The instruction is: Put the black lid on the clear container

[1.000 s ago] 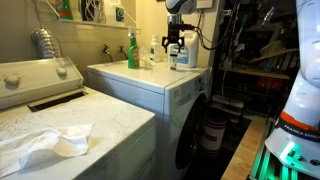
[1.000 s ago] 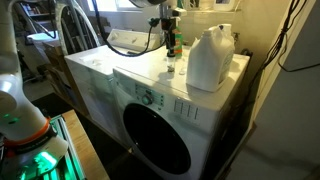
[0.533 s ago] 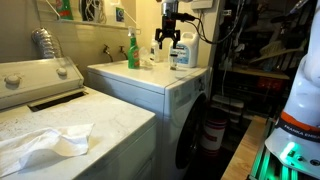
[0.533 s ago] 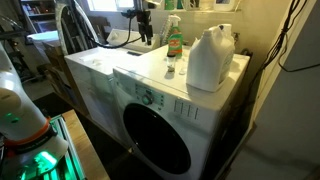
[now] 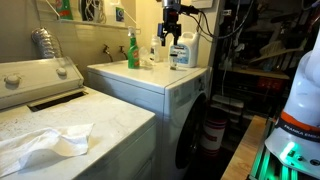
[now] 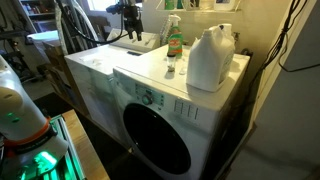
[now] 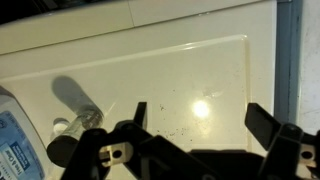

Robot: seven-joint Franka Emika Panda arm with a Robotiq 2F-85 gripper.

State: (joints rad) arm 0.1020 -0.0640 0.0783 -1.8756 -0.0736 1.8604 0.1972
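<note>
An opaque white jug stands at the washer's back corner. Its bluish label shows in an exterior view [image 5: 182, 56] and at the wrist view's left edge [image 7: 14, 140]. A small black lid [image 7: 61, 151] is on the small clear container [image 7: 84, 120] on the white washer top, next to the jug. My gripper [image 7: 200, 118] is open and empty. It hangs above the washer top, apart from the bottles, in both exterior views [image 5: 172, 36] [image 6: 130, 14].
A green spray bottle [image 5: 132, 50] [image 6: 174, 40] and a slim whitish bottle [image 5: 155, 51] stand at the back of the washer [image 6: 120, 70]. A second machine [image 5: 60, 110] with a white cloth [image 5: 45, 142] stands beside it. A wall sits close behind.
My gripper has lifted and moved sideways, away from the spray bottle and the container. It stays open. The bottles have not moved.
</note>
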